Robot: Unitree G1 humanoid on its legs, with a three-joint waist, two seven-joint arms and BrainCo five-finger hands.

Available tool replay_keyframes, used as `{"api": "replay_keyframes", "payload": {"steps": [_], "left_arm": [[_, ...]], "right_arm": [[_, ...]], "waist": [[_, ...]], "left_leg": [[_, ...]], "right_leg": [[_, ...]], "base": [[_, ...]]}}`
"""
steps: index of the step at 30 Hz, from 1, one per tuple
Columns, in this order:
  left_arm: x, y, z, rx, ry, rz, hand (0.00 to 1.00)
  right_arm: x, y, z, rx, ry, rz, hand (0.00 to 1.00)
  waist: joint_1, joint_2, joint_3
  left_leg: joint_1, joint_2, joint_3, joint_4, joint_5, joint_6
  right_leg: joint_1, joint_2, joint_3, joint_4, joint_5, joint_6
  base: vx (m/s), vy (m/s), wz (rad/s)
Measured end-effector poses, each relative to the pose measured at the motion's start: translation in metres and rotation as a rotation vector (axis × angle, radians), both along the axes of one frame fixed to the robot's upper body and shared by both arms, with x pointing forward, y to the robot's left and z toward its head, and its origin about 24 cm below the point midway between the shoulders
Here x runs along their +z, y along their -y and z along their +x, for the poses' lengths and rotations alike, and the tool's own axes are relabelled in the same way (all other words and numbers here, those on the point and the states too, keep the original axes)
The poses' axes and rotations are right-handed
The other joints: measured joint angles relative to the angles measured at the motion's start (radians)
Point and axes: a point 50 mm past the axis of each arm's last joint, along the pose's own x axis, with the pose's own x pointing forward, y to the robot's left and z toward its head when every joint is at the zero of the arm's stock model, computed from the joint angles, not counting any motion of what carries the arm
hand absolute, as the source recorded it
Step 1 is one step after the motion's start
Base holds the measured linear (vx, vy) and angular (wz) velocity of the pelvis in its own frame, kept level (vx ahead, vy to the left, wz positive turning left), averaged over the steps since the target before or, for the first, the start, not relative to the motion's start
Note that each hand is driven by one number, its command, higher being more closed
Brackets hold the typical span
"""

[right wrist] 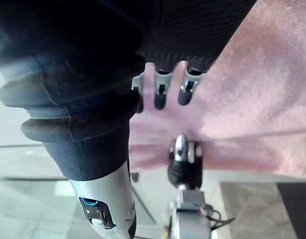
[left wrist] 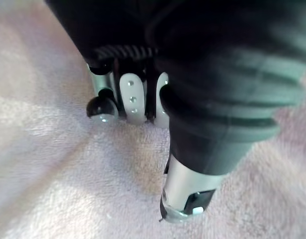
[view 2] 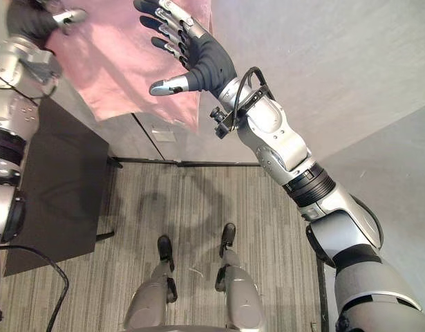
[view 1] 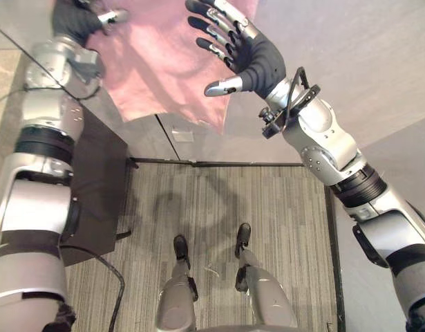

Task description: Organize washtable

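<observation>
Towel: a pink towel (view 1: 160, 62) hung down in front of the grey upright wall (view 1: 357, 62), with its lower edge ragged and slanting.
Left hand: the left hand (view 1: 77, 21) was at the towel's left edge, at the upper end. In the left wrist view it (left wrist: 143, 99) was right up against the pink cloth.
Left hand's hold: it was open and did not grip the towel.
Right hand: the right hand (view 1: 257, 52) was over the towel's right edge, with its fingers (view 1: 219, 28) straight and fanned apart and its thumb out to the side. It held nothing.
Right hand's contact: whether it touched the towel could not be told.
Cabinet: a dark cabinet (view 1: 98, 187) stood to the towel's left, nearer the robot than the towel.
Floor: striped carpet (view 1: 288, 228) ran below the towel's lower edge, towards the robot.
</observation>
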Motion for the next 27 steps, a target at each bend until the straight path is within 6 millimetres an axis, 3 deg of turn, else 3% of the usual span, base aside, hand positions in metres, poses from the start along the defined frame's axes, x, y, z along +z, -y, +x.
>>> {"api": "replay_keyframes", "payload": {"steps": [3, 7, 16, 27], "left_arm": [[0.024, -0.023, -0.014, 0.098, 0.079, -0.090, 0.00], [0.027, -0.033, -0.019, 0.136, 0.100, -0.134, 0.00], [0.025, -0.034, -0.018, 0.141, 0.091, -0.139, 0.00], [0.004, -0.031, -0.010, 0.139, 0.027, -0.111, 0.00]], "right_arm": [[-0.004, 0.001, 0.001, -0.009, -0.014, 0.013, 0.00], [-0.012, 0.002, 0.011, -0.043, -0.062, 0.027, 0.00], [-0.022, 0.006, 0.024, -0.101, -0.123, 0.039, 0.00], [-0.021, -0.016, 0.037, -0.101, -0.200, 0.101, 0.00]], "waist": [[-0.002, -0.002, 0.010], [0.005, -0.002, 0.010], [0.024, -0.002, 0.010], [0.022, -0.002, 0.010]], "left_leg": [[-0.024, 0.000, -0.022, 0.000, 0.014, 0.007], [-0.025, -0.005, -0.053, 0.006, 0.017, 0.012], [-0.042, -0.011, -0.084, 0.006, 0.018, 0.013], [-0.029, -0.010, -0.081, 0.006, 0.022, 0.018]], "right_leg": [[-0.011, -0.003, -0.014, 0.002, 0.004, 0.003], [-0.001, -0.005, -0.040, 0.002, 0.024, -0.015], [0.000, -0.008, -0.062, 0.003, 0.027, -0.020], [0.014, -0.006, -0.058, 0.002, 0.028, -0.022]], "base": [[-0.10, -0.010, 0.18], [-0.03, 0.012, 0.16], [-0.03, 0.034, 0.11], [-0.07, 0.002, 0.00]]}}
